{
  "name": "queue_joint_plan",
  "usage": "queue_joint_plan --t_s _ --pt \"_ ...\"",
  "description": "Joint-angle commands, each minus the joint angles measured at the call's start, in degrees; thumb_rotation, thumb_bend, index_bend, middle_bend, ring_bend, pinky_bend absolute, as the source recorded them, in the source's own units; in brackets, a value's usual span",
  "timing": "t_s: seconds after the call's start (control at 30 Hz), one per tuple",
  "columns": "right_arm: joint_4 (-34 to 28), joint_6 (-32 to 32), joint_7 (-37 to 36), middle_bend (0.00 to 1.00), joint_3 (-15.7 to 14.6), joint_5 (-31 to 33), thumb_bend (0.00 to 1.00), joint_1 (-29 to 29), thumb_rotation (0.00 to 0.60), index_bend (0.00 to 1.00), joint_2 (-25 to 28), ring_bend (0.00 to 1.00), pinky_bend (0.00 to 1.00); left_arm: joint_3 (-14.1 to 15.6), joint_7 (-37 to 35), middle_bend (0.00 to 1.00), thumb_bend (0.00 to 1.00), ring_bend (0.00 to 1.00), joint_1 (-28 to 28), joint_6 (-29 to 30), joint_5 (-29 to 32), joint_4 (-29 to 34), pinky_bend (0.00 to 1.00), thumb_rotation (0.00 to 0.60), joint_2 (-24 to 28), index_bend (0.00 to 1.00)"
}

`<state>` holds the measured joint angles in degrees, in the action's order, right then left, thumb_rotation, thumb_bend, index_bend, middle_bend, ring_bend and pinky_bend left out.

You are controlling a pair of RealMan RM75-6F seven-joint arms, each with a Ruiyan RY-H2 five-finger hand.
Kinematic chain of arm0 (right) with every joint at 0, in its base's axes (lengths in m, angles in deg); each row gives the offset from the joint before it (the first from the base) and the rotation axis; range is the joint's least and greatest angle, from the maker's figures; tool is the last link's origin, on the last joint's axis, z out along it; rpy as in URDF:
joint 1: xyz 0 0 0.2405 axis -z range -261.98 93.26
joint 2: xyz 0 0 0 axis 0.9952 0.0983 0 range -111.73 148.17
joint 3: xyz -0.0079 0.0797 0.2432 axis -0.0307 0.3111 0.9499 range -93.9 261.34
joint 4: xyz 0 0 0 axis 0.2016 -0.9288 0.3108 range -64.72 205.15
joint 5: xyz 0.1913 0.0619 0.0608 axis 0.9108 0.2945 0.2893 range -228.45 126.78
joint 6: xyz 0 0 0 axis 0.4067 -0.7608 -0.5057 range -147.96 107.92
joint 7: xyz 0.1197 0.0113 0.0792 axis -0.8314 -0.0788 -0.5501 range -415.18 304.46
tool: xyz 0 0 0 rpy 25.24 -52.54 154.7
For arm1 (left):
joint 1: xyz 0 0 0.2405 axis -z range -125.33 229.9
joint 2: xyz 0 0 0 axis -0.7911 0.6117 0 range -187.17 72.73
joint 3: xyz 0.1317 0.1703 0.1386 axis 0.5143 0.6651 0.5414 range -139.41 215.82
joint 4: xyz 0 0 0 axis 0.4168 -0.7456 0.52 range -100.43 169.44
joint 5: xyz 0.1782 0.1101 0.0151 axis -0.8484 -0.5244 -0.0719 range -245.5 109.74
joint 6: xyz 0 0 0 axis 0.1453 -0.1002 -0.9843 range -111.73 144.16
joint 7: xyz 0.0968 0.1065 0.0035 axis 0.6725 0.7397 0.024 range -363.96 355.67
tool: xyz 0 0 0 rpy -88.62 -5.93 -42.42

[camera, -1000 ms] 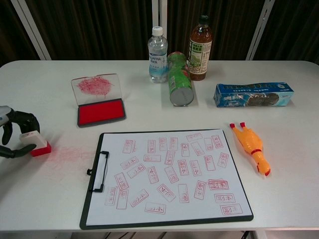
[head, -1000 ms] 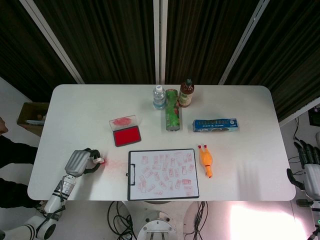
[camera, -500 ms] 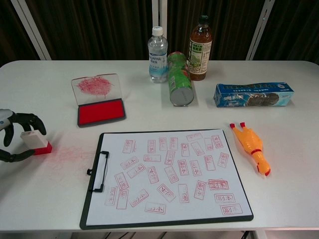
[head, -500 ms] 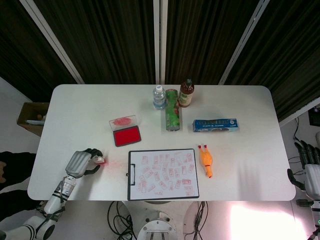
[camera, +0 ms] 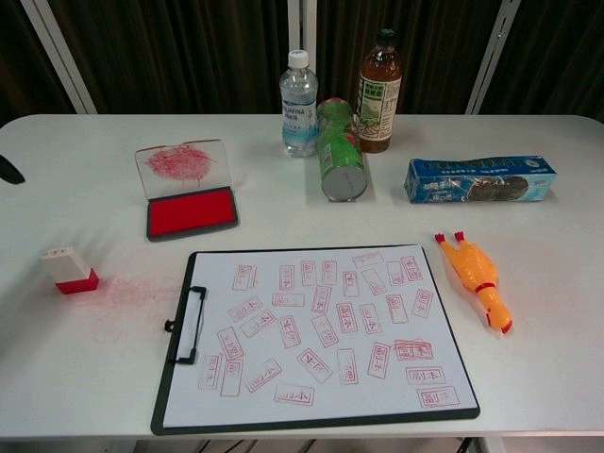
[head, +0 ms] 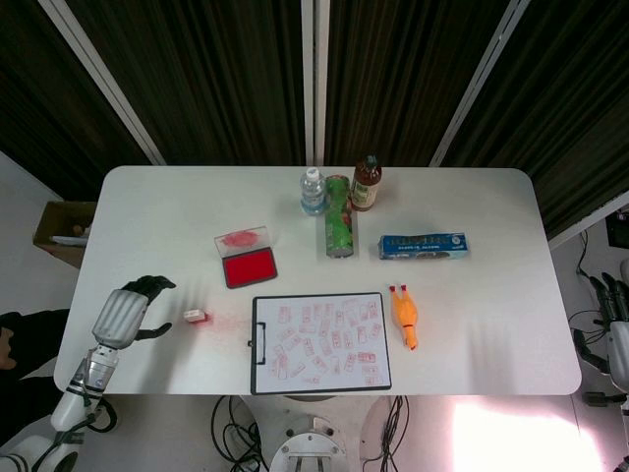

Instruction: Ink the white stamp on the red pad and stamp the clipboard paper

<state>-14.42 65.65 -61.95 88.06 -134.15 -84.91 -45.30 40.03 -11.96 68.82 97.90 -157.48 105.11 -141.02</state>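
Note:
The white stamp (camera: 69,269) with its red base stands free on the table, left of the clipboard; the head view shows the stamp (head: 196,316) too. My left hand (head: 123,314) hovers open to the left of it, apart from it, and only a dark fingertip (camera: 9,170) shows at the chest view's left edge. The red ink pad (camera: 190,211) lies open with its smeared lid raised. The clipboard paper (camera: 321,326) carries several red stamp marks. My right hand (head: 619,329) hangs off the table's right edge, holding nothing.
A water bottle (camera: 298,92), a green can lying down (camera: 340,162), a tea bottle (camera: 379,92), a blue box (camera: 479,178) and an orange rubber chicken (camera: 478,278) sit behind and right of the clipboard. Red ink smears the table (camera: 132,288) beside the stamp.
My left hand let go of the stamp, opened and drew back to the left and up. The stamp stays standing on the table.

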Motion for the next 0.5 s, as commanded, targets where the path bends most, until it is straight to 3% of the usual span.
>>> queue_joint_plan --t_s 0.03,0.1,0.13,0.5 --pt "0.6 -0.1 -0.2 0.00 0.0 -0.2 0.31 -0.2 0.600 0.00 -0.4 0.00 0.00 -3.2 2.7 0.24 0.10 0.13 -3.3 6.9 2.0 10.3 0.24 0.282 9.3 0.25" --pt "1.7 0.3 0.2 0.00 -0.1 -0.7 0.31 -0.2 0.600 0.00 -1.3 0.00 0.00 -4.6 4.3 0.18 0.10 0.09 -4.3 7.7 4.5 11.4 0.20 0.082 10.7 0.20" --pt "2.6 0.6 0.8 0.00 -0.2 -0.9 0.30 -0.2 0.600 0.00 -2.1 0.00 0.00 -5.1 5.8 0.15 0.10 0.07 -4.7 7.3 5.9 11.4 0.19 0.014 11.1 0.18" --pt "4.7 0.5 1.1 0.00 -0.5 -1.1 0.30 -0.2 0.600 0.00 -4.3 0.00 0.00 -2.1 7.4 0.12 0.10 0.06 -5.4 0.5 6.6 10.8 0.18 0.000 12.4 0.11"
